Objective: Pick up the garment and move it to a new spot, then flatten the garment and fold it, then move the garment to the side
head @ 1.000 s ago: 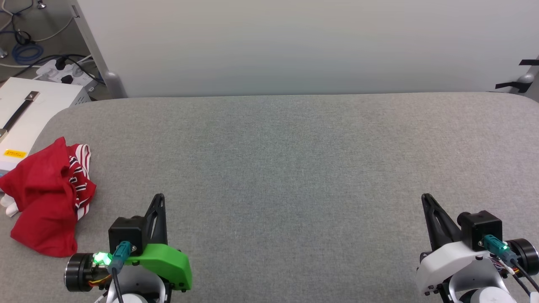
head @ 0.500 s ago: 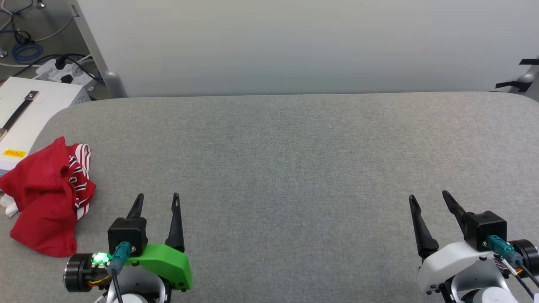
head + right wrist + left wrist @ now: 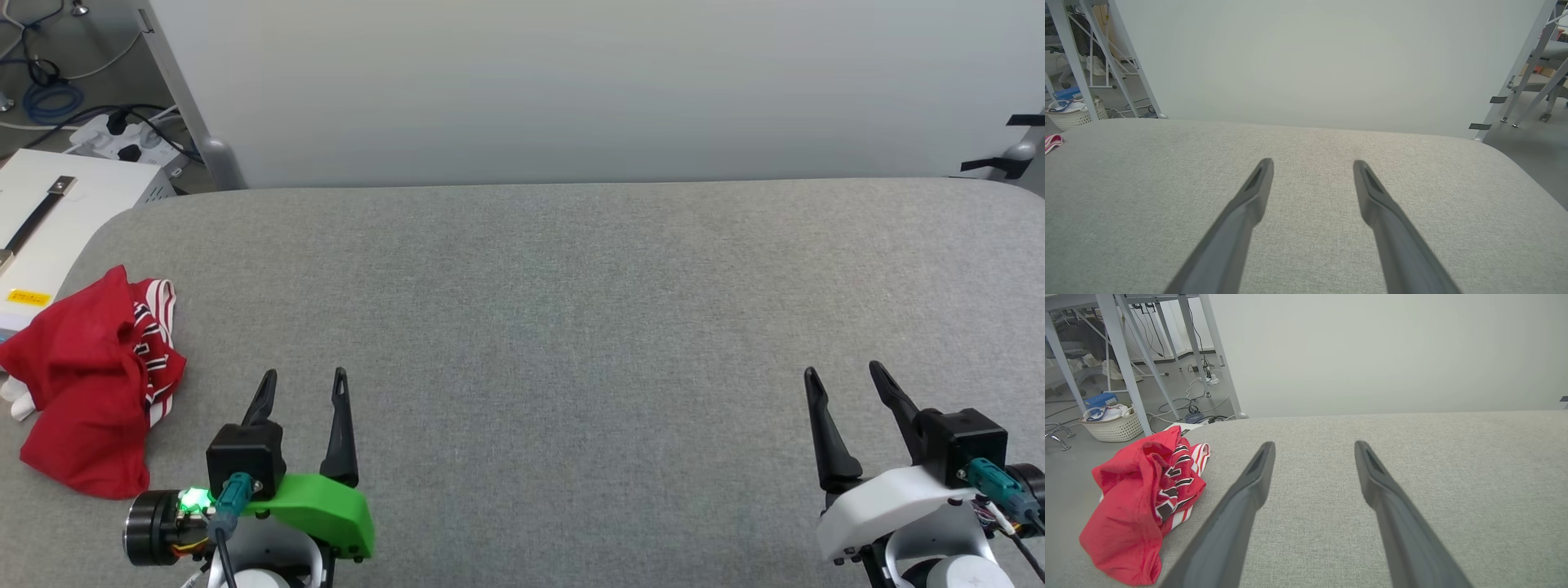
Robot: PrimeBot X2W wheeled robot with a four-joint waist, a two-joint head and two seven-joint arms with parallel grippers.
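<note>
- The garment (image 3: pixel 86 384) lies in a crumpled heap at the far left edge of the grey padded table (image 3: pixel 555 286), towards its front corner.
- The left gripper (image 3: pixel 304 376) is just to the right of the heap, near it but not touching. A strip of bare table shows between them.
- The left gripper's fingers point towards the far side of the table, alongside the garment rather than at it.
- Those two fingers are spread wide apart and hold nothing.
- The right gripper (image 3: pixel 843 369) is at the opposite side of the table, well apart from the garment. Its fingers are also spread and empty.
- The garment is mostly plain red cloth, bunched into deep folds.
- On the side nearest the left gripper, red-and-white striped trim and bits of black lettering edged in white peek out of the folds.
- A small white part shows at the heap's outer left edge.
</note>
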